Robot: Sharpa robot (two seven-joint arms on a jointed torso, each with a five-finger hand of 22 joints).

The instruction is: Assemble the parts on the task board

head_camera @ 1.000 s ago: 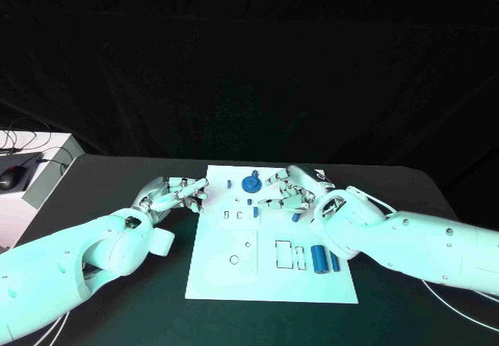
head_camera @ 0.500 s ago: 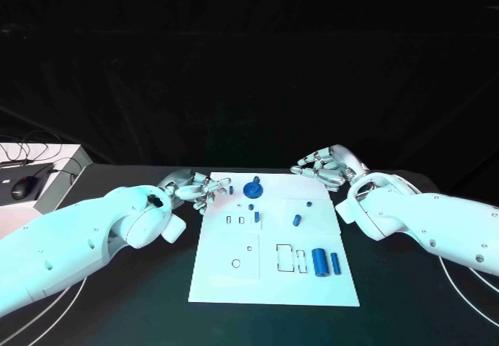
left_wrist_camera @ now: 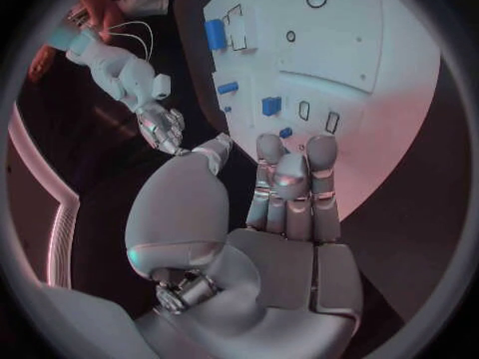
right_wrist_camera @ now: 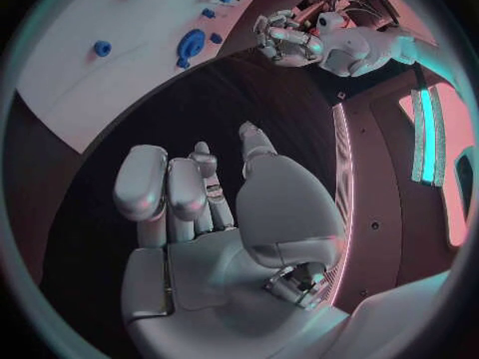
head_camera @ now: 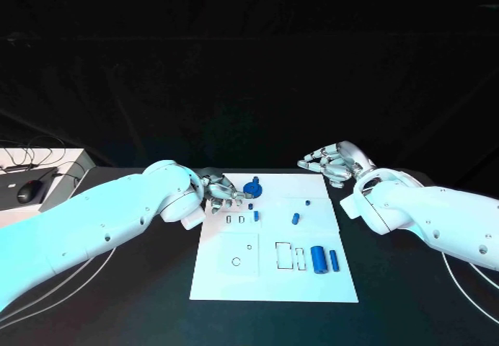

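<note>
The white task board (head_camera: pixel 234 277) lies in the middle of the black table. A round blue part with a knob (head_camera: pixel 254 189) stands near its far edge, also seen as the round blue part (right_wrist_camera: pixel 190 41). Small blue parts (head_camera: pixel 296 218) lie mid-board, and two blue cylinders (head_camera: pixel 318 259) lie by rectangular slots (head_camera: pixel 284 254). My left hand (head_camera: pixel 219 194) hovers at the board's far left edge, just left of the round part, holding nothing; its fingers (left_wrist_camera: pixel 290 175) point at the board (left_wrist_camera: pixel 389 80). My right hand (head_camera: pixel 333 163) is off the board past its far right corner, fingers (right_wrist_camera: pixel 164 187) loosely bent and empty.
A white box with a dark mouse (head_camera: pixel 29 190) and cables stands off the table's left side. Black table surface (head_camera: pixel 125 303) runs on both sides of the board. In the wrist views, the right hand (left_wrist_camera: pixel 160 128) and the left hand (right_wrist_camera: pixel 284 40) face each other.
My right hand has lifted off the board and drawn back past its far right corner. My left hand has shifted right, closer to the round blue part.
</note>
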